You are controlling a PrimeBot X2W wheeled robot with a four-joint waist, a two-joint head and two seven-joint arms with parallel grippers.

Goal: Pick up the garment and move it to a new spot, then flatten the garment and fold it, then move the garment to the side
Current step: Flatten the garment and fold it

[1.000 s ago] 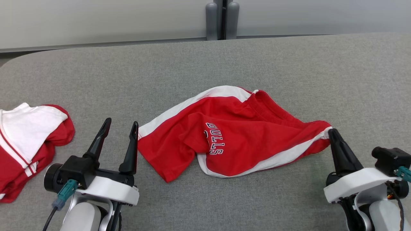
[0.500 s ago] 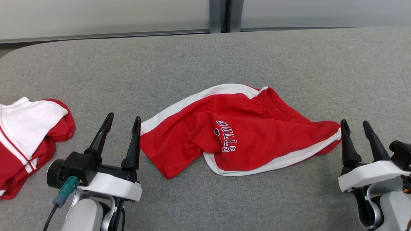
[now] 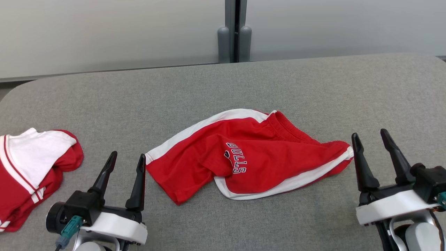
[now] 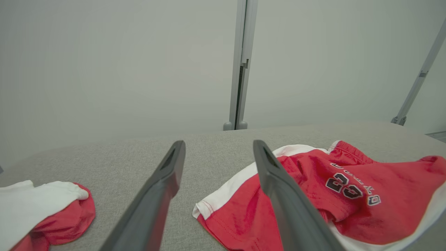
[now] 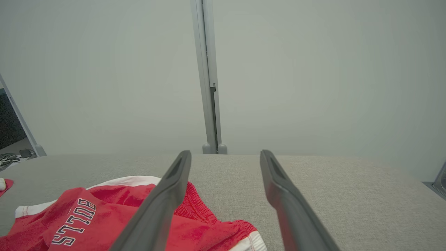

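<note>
Shorts (image 3: 251, 160) lie crumpled at the middle of the table (image 3: 313, 87), somewhat nearer its near edge than its far one. You are looking at soft red knit with broad white side bands and a gathered, ribbed waistband turned toward the far edge. Dark letters outlined in white sit on a fold that humps up in the centre. The cloth is rumpled, not flat, and one hem makes a blunt corner toward the near edge. The table is covered in grey felt-like fabric, and its far left corner is rounded. Your left pincer (image 3: 128, 154) stands wide, its long tapering dark fingers holding nothing, the inner one just beside the shorts' left white-banded corner. Your right pincer (image 3: 368, 132) stands wide too, holding nothing, its inner finger just beside the shorts' right end. At the table's left edge lies a heap (image 3: 35, 157) of red and white cloth, well apart from the shorts.
</note>
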